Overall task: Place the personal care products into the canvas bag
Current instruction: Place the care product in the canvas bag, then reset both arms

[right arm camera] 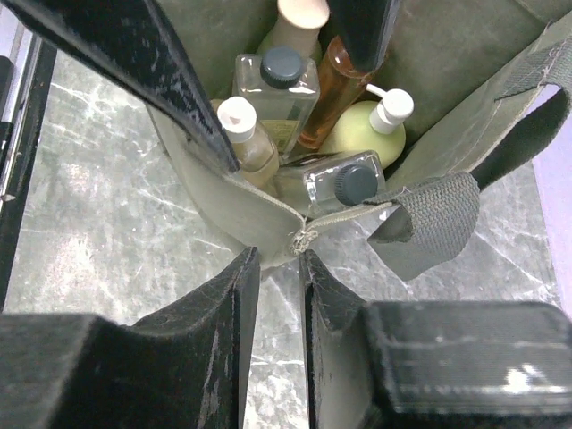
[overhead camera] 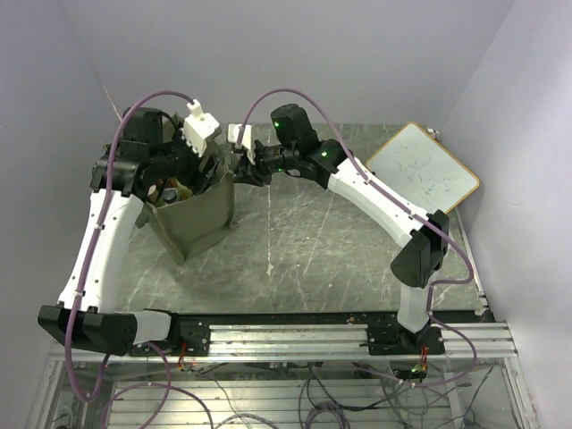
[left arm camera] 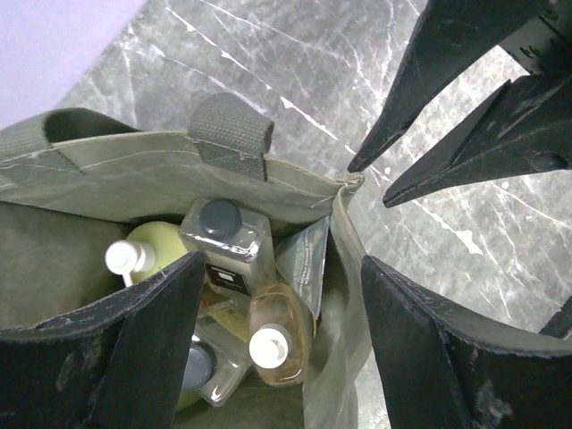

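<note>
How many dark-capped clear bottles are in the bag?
2 dark-capped bottles: one stands in the middle of the bag, the other leans at its corner by the handle. More may be hidden beneath.

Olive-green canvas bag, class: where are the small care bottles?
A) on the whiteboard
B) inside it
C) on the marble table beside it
B: the left wrist view shows the clear square bottle with a dark cap and the yellow-green bottle lying inside the olive-green canvas bag.
</note>
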Robot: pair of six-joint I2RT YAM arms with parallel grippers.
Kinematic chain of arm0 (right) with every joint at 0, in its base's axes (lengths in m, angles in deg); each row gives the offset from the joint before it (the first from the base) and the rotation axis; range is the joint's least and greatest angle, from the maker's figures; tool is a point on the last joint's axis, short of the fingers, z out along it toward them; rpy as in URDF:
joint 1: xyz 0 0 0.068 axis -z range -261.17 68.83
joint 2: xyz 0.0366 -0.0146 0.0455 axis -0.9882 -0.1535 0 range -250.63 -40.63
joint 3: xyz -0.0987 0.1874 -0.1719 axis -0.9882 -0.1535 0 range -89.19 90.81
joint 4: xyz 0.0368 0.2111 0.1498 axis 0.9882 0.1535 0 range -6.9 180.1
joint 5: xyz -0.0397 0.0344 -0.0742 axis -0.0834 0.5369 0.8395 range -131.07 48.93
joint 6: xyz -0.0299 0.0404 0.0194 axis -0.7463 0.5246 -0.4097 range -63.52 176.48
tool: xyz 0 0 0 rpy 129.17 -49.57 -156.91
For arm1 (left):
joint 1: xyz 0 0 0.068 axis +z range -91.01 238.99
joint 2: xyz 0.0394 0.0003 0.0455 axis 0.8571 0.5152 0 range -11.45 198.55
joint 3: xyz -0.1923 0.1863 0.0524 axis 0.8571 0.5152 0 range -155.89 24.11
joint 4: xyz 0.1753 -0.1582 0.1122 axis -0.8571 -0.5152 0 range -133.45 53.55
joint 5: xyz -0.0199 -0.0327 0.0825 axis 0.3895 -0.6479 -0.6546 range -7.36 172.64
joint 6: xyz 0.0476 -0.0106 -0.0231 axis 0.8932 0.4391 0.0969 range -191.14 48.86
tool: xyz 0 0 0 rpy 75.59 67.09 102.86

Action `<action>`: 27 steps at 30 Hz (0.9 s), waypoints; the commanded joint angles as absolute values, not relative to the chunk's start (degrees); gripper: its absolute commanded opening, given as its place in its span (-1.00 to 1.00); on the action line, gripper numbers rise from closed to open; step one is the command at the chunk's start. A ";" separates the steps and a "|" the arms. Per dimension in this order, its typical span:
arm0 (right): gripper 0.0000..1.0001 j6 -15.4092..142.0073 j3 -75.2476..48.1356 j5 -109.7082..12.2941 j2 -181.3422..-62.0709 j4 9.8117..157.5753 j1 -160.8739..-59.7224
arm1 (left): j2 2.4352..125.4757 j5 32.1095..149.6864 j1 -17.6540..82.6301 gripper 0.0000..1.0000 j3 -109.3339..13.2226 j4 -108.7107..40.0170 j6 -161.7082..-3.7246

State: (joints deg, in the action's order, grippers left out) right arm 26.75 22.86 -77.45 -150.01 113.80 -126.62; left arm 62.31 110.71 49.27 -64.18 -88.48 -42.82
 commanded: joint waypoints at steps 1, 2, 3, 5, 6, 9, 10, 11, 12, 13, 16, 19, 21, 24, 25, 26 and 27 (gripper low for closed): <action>-0.50 27.10 22.11 -77.57 -147.11 115.22 -126.41 | 60.83 107.27 48.79 0.62 -67.32 -86.60 -45.34; -0.49 27.58 21.90 -77.59 -146.77 114.90 -126.03 | 60.60 105.68 48.85 0.62 -67.75 -86.41 -45.75; -0.48 28.03 21.64 -77.67 -146.31 114.60 -125.61 | 60.35 104.38 48.80 0.62 -68.32 -86.26 -46.22; -0.47 28.87 21.11 -77.91 -145.30 114.27 -124.62 | 59.92 102.04 48.84 0.62 -69.04 -85.67 -47.33; -0.46 29.22 20.75 -78.06 -144.47 114.17 -124.26 | 59.65 100.99 48.83 0.63 -69.31 -85.47 -47.79; -0.43 30.33 18.36 -78.16 -141.97 113.45 -123.21 | 58.38 98.99 48.81 0.63 -68.89 -83.66 -49.51; -0.42 30.77 17.35 -78.09 -141.02 113.00 -122.70 | 57.75 98.39 48.81 0.63 -68.34 -82.77 -50.22; -0.42 31.24 16.36 -77.95 -139.93 112.52 -122.12 | 57.20 97.66 48.79 0.65 -67.68 -81.85 -51.09; -0.41 32.00 15.11 -77.68 -138.83 111.74 -121.44 | 56.51 96.74 48.81 0.65 -66.87 -80.70 -51.87; -0.41 33.03 13.70 -77.56 -137.72 110.85 -120.45 | 55.90 95.61 48.81 0.65 -65.94 -79.65 -52.86; -0.38 38.07 7.21 -76.70 -133.38 105.91 -115.74 | 53.81 90.71 48.83 0.66 -62.42 -75.54 -55.62; -0.36 44.23 0.24 -73.31 -129.23 100.44 -110.03 | 52.06 85.29 48.88 0.68 -58.66 -70.64 -58.32; -0.35 47.70 -3.09 -69.90 -127.14 98.47 -104.36 | 51.10 82.57 48.88 0.74 -56.10 -67.50 -60.05; -0.32 51.10 -6.63 -64.43 -124.45 97.26 -97.76 | 49.94 79.58 48.88 0.86 -53.61 -63.29 -62.23; -0.30 51.75 -7.57 -62.65 -123.45 96.99 -96.30 | 49.68 78.71 48.96 0.91 -52.99 -62.14 -62.74; -0.26 51.97 -8.55 -60.76 -122.26 96.64 -95.07 | 49.38 77.90 48.97 0.97 -52.37 -60.90 -63.10; -0.18 51.76 -9.47 -59.01 -120.69 96.34 -94.19 | 49.17 77.18 48.97 1.00 -51.70 -59.87 -63.46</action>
